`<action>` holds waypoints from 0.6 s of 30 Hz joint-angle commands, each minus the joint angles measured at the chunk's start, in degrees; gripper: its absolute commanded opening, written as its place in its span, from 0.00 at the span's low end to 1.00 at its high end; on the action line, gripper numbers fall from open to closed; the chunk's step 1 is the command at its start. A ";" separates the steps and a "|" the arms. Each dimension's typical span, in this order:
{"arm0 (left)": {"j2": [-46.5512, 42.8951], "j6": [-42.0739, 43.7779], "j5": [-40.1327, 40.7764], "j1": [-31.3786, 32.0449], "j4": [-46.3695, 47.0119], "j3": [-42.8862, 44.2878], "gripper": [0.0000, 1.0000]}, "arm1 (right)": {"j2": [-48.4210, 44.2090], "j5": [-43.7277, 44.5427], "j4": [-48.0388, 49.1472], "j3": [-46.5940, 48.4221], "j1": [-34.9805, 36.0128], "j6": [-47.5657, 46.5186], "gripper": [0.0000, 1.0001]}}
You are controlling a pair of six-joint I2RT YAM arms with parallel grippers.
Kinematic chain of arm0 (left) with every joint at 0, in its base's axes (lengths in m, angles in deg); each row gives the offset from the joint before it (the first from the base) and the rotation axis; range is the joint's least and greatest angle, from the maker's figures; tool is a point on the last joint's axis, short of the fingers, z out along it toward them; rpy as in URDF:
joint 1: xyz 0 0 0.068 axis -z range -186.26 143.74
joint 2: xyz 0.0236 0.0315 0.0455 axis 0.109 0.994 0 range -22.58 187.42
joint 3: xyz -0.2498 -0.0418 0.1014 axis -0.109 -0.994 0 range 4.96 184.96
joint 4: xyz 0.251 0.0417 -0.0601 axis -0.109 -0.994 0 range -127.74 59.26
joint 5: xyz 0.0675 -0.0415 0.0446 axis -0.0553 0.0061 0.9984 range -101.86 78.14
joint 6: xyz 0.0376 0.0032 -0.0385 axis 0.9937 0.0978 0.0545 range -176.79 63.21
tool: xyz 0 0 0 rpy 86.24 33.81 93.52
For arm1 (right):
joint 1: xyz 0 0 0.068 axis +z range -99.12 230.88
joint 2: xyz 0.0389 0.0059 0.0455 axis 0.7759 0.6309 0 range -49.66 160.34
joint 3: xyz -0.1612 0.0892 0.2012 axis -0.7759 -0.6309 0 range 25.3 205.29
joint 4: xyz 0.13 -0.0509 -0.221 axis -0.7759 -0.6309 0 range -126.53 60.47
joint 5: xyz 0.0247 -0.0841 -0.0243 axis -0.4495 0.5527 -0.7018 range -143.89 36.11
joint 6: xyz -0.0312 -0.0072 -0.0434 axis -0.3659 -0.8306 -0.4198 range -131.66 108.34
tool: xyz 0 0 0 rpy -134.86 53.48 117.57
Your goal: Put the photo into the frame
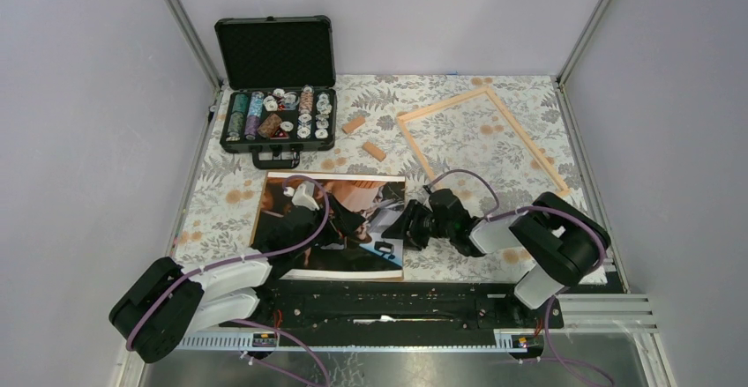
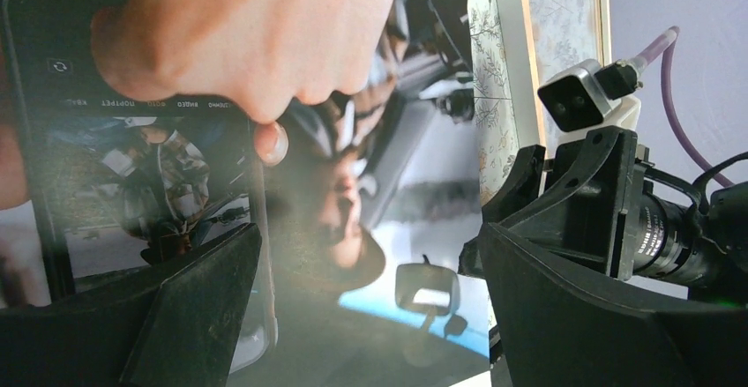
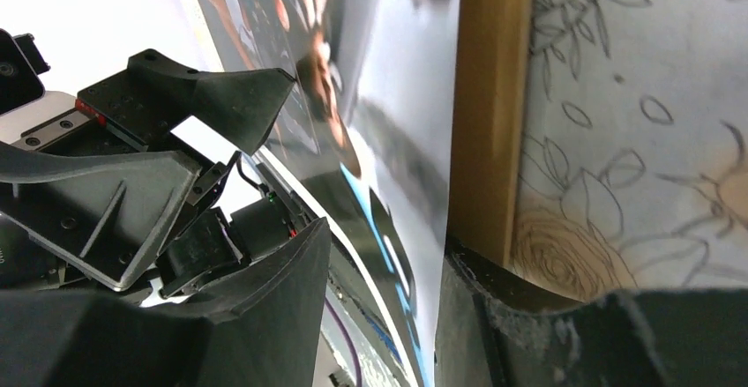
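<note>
The photo lies face up at the near middle of the table, on a brown backing board. The pale wooden frame lies empty at the back right. My left gripper is open, low over the photo's right half; in the left wrist view its fingers straddle the print. My right gripper is closing at the photo's right edge. In the right wrist view that edge stands lifted between the jaws, off the backing board.
An open black case of poker chips stands at the back left. Two small wooden blocks lie between the case and the frame. Grey walls close in the floral table on three sides.
</note>
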 commanded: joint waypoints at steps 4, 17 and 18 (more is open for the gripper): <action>-1.94 1.26 -0.51 -0.14 2.67 -2.43 0.99 | 4.40 1.61 9.14 2.33 -1.88 -8.83 0.48; -2.70 2.90 -2.95 -0.14 6.28 -3.51 0.99 | 6.39 -2.65 0.55 12.38 -5.32 -24.10 0.16; -2.91 3.08 -3.18 -0.14 6.52 -3.56 0.99 | 5.73 -2.44 -1.23 13.07 -5.34 -25.10 0.09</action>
